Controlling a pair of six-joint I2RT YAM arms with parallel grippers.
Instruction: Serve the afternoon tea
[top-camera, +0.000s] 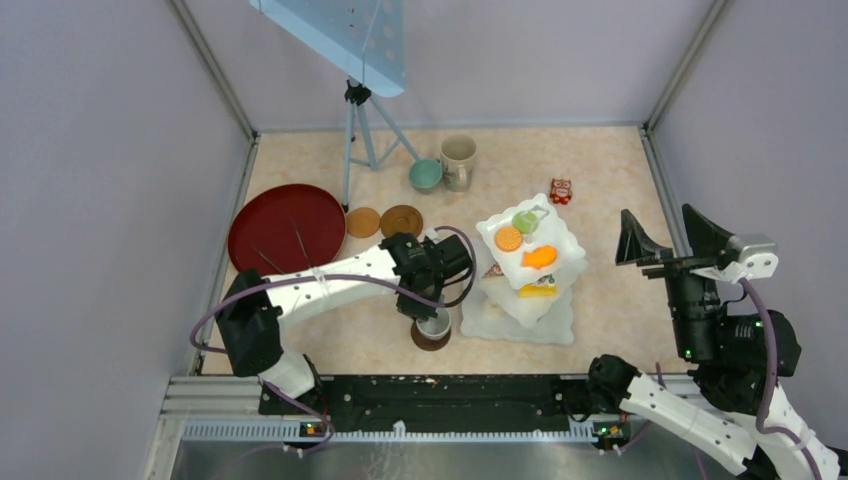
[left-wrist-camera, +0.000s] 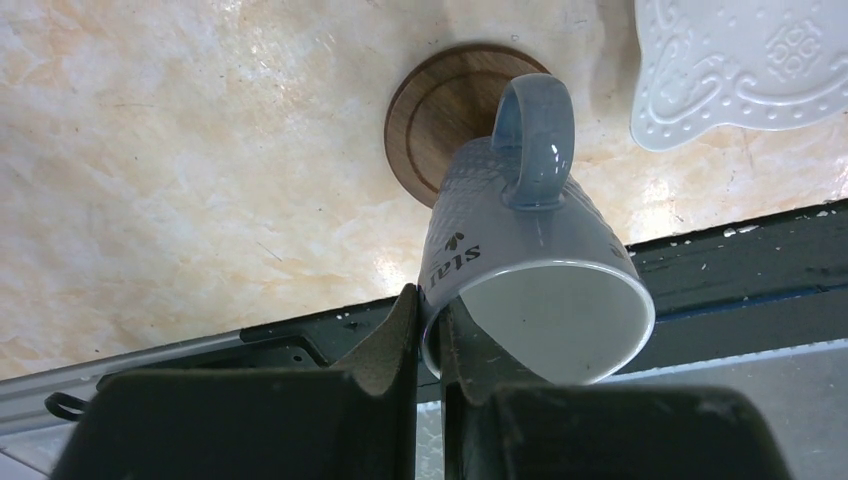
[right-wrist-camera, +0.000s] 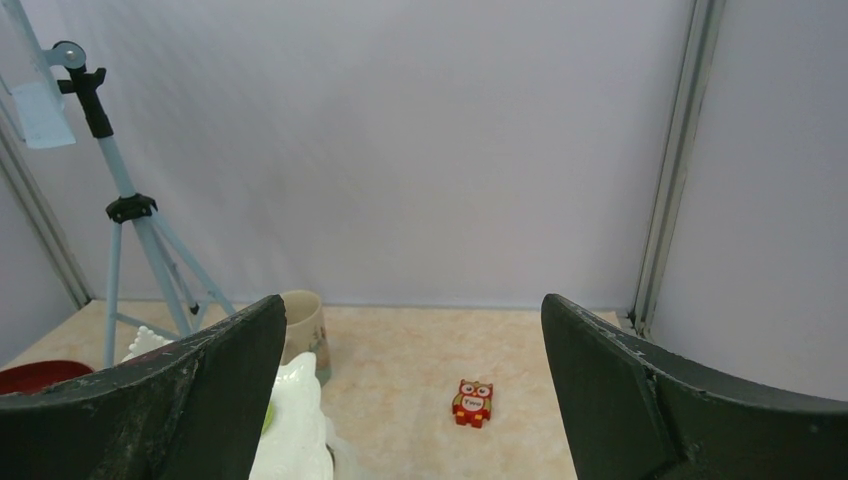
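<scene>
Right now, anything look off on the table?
Two things. The owl cookie sits alone on the table, off the stand. The grey mug, pinched by its rim in the left gripper, looks tilted over its coaster rather than sitting flat.

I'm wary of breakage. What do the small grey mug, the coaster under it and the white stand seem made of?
The small grey mug looks like glazed ceramic: glossy handle, dimpled wall, smooth white inside. The coaster looks like matte wood, with visible grain. The white stand is embossed and evenly white: ceramic or moulded plastic, I cannot tell.
</scene>
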